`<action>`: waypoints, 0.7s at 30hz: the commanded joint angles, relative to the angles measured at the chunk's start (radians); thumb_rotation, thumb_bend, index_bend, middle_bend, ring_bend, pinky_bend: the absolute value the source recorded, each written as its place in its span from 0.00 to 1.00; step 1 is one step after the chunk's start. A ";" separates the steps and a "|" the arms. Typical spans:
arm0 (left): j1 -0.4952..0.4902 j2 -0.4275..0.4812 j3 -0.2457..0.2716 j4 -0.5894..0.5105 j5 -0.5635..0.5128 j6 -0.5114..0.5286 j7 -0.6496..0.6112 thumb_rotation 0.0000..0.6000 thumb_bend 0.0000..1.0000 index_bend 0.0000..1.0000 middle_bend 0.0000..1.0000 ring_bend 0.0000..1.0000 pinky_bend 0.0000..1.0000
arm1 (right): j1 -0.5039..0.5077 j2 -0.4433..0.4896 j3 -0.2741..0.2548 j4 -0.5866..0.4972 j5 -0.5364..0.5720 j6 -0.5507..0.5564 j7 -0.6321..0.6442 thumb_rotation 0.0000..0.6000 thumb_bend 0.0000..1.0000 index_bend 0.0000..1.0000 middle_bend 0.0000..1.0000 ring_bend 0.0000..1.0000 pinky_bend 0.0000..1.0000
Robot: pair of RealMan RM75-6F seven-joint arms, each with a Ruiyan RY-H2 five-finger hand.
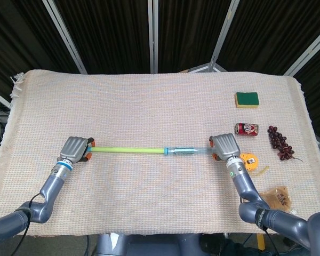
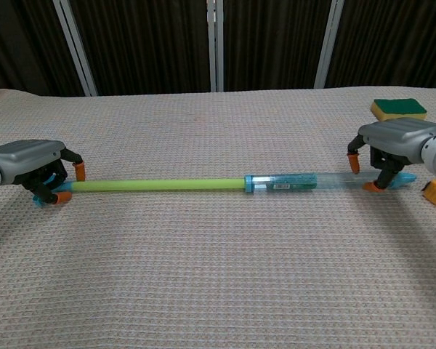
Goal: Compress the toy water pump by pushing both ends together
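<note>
- Snack packet [image 1: 277, 196], brownish and crinkled, lies nearest the robot at the table's right front, beside the right forearm.
- Yellow tape measure [image 1: 250, 160] sits just right of the right hand [image 1: 224, 146], close to the wrist; its corner also shows at the right edge of the chest view.
- Toy water pump [image 1: 149, 151] lies flat across the middle of the woven cloth [image 1: 149, 101], running left to right, fully drawn out: a long green rod [image 2: 156, 185] on the left, a clear tube with blue fittings [image 2: 291, 181] on the right.
- Left hand [image 1: 74, 149] is cupped over the rod's left end, orange-tipped fingers [image 2: 79, 171] curled down around the blue handle there; it grips that end.
- The right hand covers the tube's right end, fingers [image 2: 354, 162] arched down either side of the blue tip, holding it against the cloth.
- Red drink can [image 1: 246, 128] lies on its side just beyond the right hand, apart from it.
- Bunch of dark grapes [image 1: 280, 143] rests to the right of the can.
- Sponge [image 1: 247, 99], yellow with a green top, sits farthest back on the right.
</note>
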 commanded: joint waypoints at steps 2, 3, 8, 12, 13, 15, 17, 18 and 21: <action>-0.003 -0.004 -0.002 0.004 -0.001 0.000 -0.007 1.00 0.42 0.57 0.80 0.82 1.00 | 0.001 0.001 0.000 -0.003 0.001 0.002 -0.001 1.00 0.38 0.65 1.00 1.00 1.00; -0.003 -0.005 -0.002 0.005 0.000 0.003 -0.007 1.00 0.42 0.60 0.80 0.82 1.00 | 0.001 0.002 0.000 -0.005 0.001 0.003 -0.001 1.00 0.38 0.65 1.00 1.00 1.00; -0.004 -0.002 -0.013 -0.009 -0.006 0.015 -0.022 1.00 0.42 0.71 0.80 0.82 1.00 | 0.000 0.010 0.003 -0.032 0.002 0.011 -0.002 1.00 0.38 0.65 1.00 1.00 1.00; -0.006 0.006 -0.023 -0.035 -0.012 0.026 -0.019 1.00 0.42 0.74 0.81 0.82 1.00 | 0.001 0.025 0.007 -0.077 0.005 0.024 -0.012 1.00 0.38 0.65 1.00 1.00 1.00; -0.006 0.008 -0.025 -0.041 -0.014 0.028 -0.017 1.00 0.42 0.75 0.81 0.82 1.00 | 0.002 0.028 0.008 -0.087 0.006 0.027 -0.016 1.00 0.38 0.65 1.00 1.00 1.00; -0.007 0.012 -0.030 -0.059 -0.019 0.034 -0.012 1.00 0.42 0.76 0.81 0.82 1.00 | 0.004 0.034 0.010 -0.113 0.011 0.032 -0.026 1.00 0.38 0.65 1.00 1.00 1.00; -0.010 0.015 -0.037 -0.076 -0.026 0.038 -0.002 1.00 0.42 0.76 0.81 0.82 1.00 | 0.008 0.039 0.014 -0.138 0.019 0.036 -0.038 1.00 0.38 0.65 1.00 1.00 1.00; -0.012 0.015 -0.040 -0.083 -0.030 0.039 0.001 1.00 0.42 0.76 0.81 0.82 1.00 | 0.011 0.041 0.016 -0.148 0.022 0.038 -0.044 1.00 0.38 0.65 1.00 1.00 1.00; -0.021 0.015 -0.050 -0.109 -0.043 0.039 0.017 1.00 0.42 0.76 0.81 0.82 1.00 | 0.020 0.041 0.022 -0.179 0.036 0.044 -0.062 1.00 0.38 0.65 1.00 1.00 1.00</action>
